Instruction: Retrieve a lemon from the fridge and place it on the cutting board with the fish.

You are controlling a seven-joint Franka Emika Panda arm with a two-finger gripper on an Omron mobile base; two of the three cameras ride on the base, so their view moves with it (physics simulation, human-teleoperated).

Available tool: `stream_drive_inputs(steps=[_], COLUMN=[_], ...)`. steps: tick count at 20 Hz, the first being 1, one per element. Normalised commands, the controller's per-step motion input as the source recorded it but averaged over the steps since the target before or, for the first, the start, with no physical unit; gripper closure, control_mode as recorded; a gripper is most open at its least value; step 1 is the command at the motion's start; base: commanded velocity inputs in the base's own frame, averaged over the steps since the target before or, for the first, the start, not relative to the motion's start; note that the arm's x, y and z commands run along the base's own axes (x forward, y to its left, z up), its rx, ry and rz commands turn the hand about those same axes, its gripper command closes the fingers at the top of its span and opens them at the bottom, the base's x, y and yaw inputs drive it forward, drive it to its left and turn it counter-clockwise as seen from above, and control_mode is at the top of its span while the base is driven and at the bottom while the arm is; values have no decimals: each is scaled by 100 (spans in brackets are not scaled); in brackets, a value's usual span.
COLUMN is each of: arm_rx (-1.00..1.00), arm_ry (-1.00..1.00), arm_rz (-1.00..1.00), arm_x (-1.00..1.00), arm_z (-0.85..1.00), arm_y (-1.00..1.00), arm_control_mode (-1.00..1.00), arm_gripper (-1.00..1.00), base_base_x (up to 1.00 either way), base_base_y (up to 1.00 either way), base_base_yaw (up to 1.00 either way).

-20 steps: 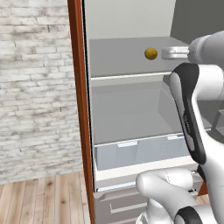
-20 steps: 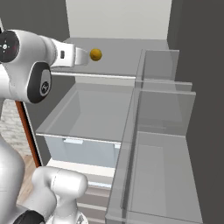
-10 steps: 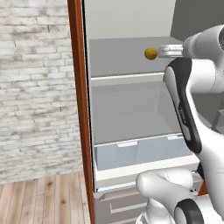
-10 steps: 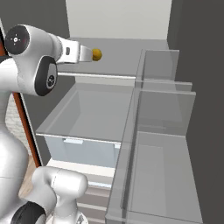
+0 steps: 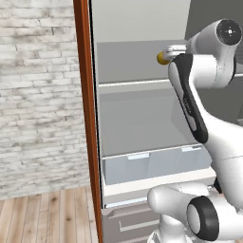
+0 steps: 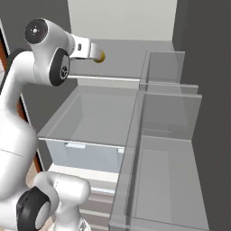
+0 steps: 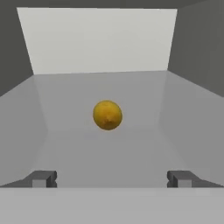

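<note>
You are looking at a small round golden-yellow lemon (image 7: 107, 115) with a faintly mottled skin, set against the pale grey shelves and near-white back wall of the grey fridge interior (image 7: 100, 41). The claw (image 7: 112, 179) shows two dark grey finger tips, and the arm behind it is glossy white with black joints. To the left you have a reddish-brown wooden upright panel (image 5: 87, 118), a whitewashed grey brick wall (image 5: 38, 99) and a light tan plank floor (image 5: 47, 216).

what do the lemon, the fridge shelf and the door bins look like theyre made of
Lemon: matte golden-yellow rind, faintly mottled, as fruit skin would look.
Shelf: smooth pale grey, opaque with a soft sheen; likely plastic or coated metal, hard to tell in a render.
Door bins: clear, slightly tinted panels you can see through, so clear plastic or glass.
</note>
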Motion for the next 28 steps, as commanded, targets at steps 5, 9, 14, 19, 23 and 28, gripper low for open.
stream_drive_inputs(steps=[5,9,14,19,23,28], arm_rx=[0,0,0,0,0,0], arm_ry=[8,1,0,0,0,0], arm_rz=[0,0,0,0,0,0], arm_x=[55,44,35,52,49,25], arm_z=[-11,-19,-11,-1,0,-8], arm_y=[0,0,0,0,0,0], arm_control_mode=[-100,-100,-100,-100,-100,-100], arm_gripper=[-100,-100,-100,-100,-100,-100], base_base_x=[0,0,0,0,0,0], base_base_y=[0,0,0,0,0,0], base_base_yaw=[0,0,0,0,0,0])
